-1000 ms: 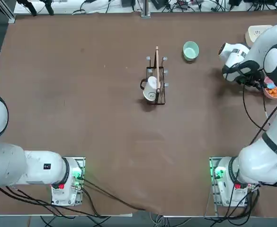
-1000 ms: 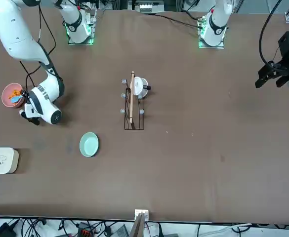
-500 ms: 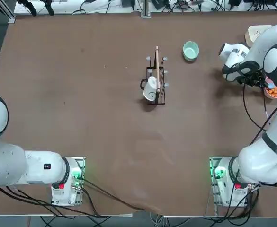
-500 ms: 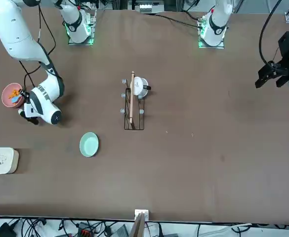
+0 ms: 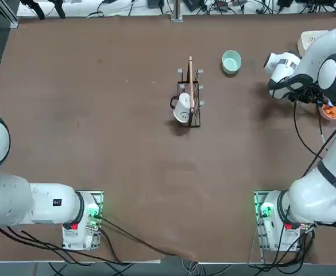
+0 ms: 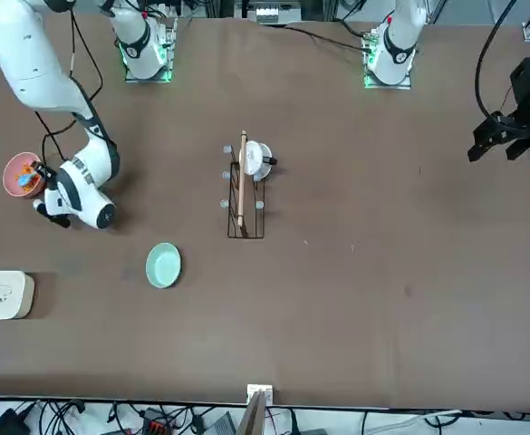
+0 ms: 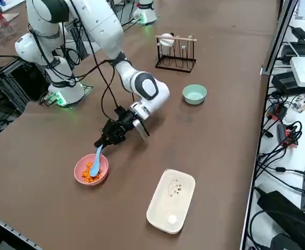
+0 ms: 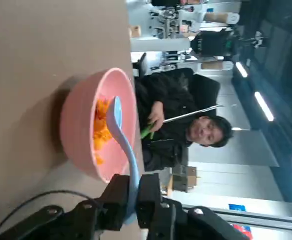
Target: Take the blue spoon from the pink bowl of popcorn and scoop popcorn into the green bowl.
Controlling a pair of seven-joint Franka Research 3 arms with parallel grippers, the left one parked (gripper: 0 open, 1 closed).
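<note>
The brown surface point(image 5: 99, 115) is seen carrying everything, with the right arm point(image 7: 89, 21) reaching out to its far right edge. A white rounded box point(image 7: 171, 200) is laid flat near that edge, to the right of the pink bowl as seen from the side camera. A black wire rack point(image 5: 191, 103) is placed near the middle of the surface, and a white mug point(image 5: 182, 109) is hung on it.

The green bowl point(image 5: 231, 61) is set upright beyond the rack, well apart from the pink bowl, and its inside is seen to be bare. The pink bowl point(image 7: 91, 169) is set close to the right edge of the surface, and orange popcorn point(image 7: 91, 177) is held in it.

The right claw point(image 8: 133, 192) is positioned just beside the pink bowl, low and tilted toward it. Its fingers point(image 8: 117, 196) are clamped together on the handle of the blue spoon point(image 7: 96, 161). The spoon is held slanting down into the pink bowl, with its scoop end resting among the popcorn point(image 8: 101, 132) and its handle crossing over the bowl's rim to the claw.

In the wrist view, a seated person in dark clothes point(image 8: 183, 125) is seen in the room past the surface edge.
</note>
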